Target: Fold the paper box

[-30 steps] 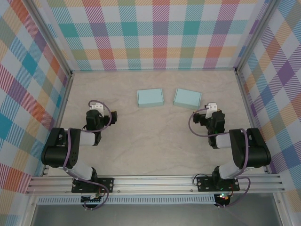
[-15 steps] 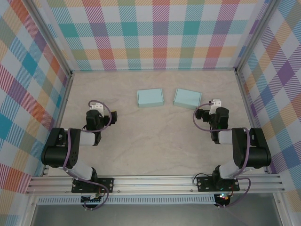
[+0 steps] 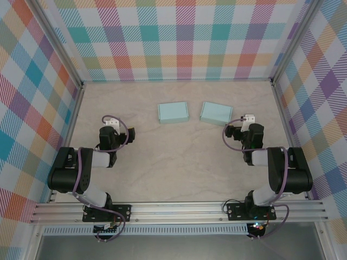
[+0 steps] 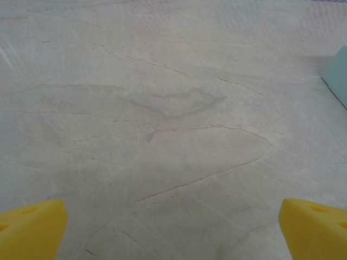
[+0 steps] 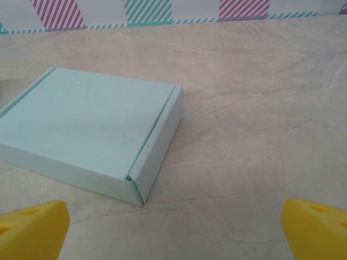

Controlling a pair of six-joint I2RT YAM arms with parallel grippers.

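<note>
Your left gripper [image 4: 172, 232] has its yellow fingers [image 4: 30, 230] spread wide and released, with nothing between them but the bare marbled table [image 4: 162, 135]. At the right edge of that wrist view you can just catch a pale blue corner of the left-hand box [image 4: 339, 76], well apart from the fingertips. Your right gripper [image 5: 173, 230] is likewise fully released and grasping nothing. Its yellow fingertips [image 5: 32, 227] sit at the bottom corners of its wrist view, and the right-hand box [image 5: 92, 130] lies flat on the table ahead and to the left of the gap. That paper box is closed, with its lid down and one front flap edge running along its right side. Its nearest corner is close to the fingers but not touching them. From the top camera, you see the two light blue boxes side by side toward the far middle of the table with a gap between them. The left one [image 3: 173, 112] sits square and the right one [image 3: 216, 112] is slightly turned. The right gripper [image 3: 248, 123] hovers near the right-hand box's near right corner, while the left gripper [image 3: 111, 125] is off to the left and nearer to you, well apart from either box. Both arms fold back to their bases on the aluminium rail [image 3: 179, 208] at the near edge, and plaid walls [image 3: 179, 38] enclose the table on three sides.
</note>
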